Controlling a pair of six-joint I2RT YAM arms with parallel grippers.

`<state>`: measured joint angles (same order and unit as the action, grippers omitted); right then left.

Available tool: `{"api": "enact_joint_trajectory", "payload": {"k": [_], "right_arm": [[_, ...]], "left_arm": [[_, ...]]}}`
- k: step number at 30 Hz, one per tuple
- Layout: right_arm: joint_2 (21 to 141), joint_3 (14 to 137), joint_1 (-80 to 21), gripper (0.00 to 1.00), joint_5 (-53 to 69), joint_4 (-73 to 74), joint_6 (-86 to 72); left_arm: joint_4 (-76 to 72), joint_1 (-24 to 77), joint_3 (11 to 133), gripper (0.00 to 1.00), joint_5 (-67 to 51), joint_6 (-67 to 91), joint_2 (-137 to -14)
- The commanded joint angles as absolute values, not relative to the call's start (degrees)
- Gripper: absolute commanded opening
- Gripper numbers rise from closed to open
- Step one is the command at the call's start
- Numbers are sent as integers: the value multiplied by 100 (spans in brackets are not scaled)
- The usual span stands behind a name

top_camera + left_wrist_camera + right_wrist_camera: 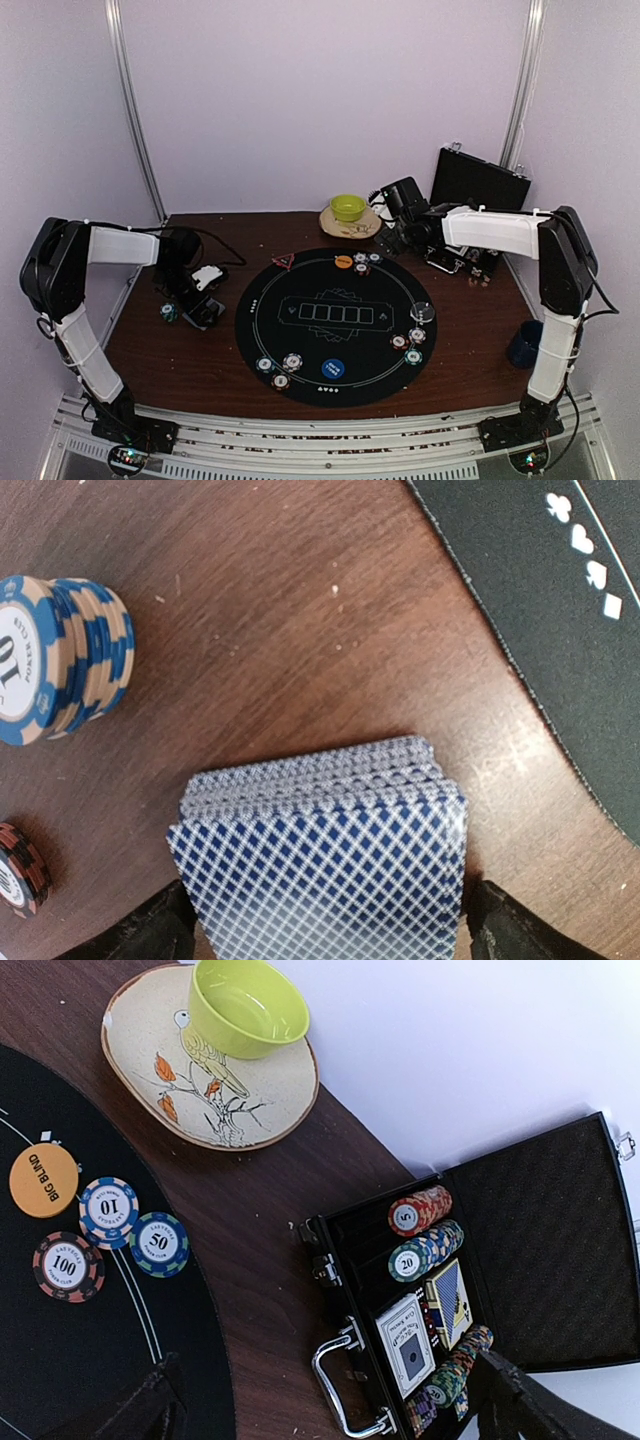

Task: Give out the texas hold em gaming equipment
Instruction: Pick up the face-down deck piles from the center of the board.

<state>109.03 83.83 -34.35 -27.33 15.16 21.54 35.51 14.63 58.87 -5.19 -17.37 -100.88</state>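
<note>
My left gripper [325, 925] is open around a deck of grey-blue-backed playing cards [320, 860], one finger on each side, low over the wood left of the round black mat [335, 320]. It shows in the top view [203, 305]. A stack of blue-striped chips [60, 660] and a red-black chip [20, 868] lie beside it. My right gripper [335, 1405] is open and empty, above the wood between the mat and the open chip case [470, 1300]. An orange disc [42, 1180] and three chips [108, 1210] lie on the mat's far edge.
The mat also holds a red triangle [283, 261], a clear disc [422, 311], a blue disc [333, 370] and chip groups [278, 368] [408, 345]. A green bowl [348, 207] on its plate stands at the back. A blue mug [523, 343] stands at the right.
</note>
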Motion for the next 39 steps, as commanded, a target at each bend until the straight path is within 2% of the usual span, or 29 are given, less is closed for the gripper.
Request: {"api": "enact_joint_trajectory", "payload": {"k": [1, 8, 23, 30, 39], "right_arm": [[10952, 8320, -3472, 100, -2920, 1394, 2212], [10938, 8301, -3511, 100, -2943, 1358, 2251], [10916, 8276, -3585, 100, -3022, 1275, 2303], [10900, 8257, -3611, 100, -3074, 1236, 2320], [10881, 8235, -3624, 100, -3085, 1204, 2329]], "left_arm": [[3525, 1440, 5736, 96, -586, -1648, -10359], [3671, 1291, 5799, 95, -977, -1703, -10474], [3534, 1300, 5528, 89, -351, -1696, -10591], [3595, 1414, 5386, 89, -517, -1780, -10553], [3630, 1765, 5407, 68, -520, -1879, -10499]]}}
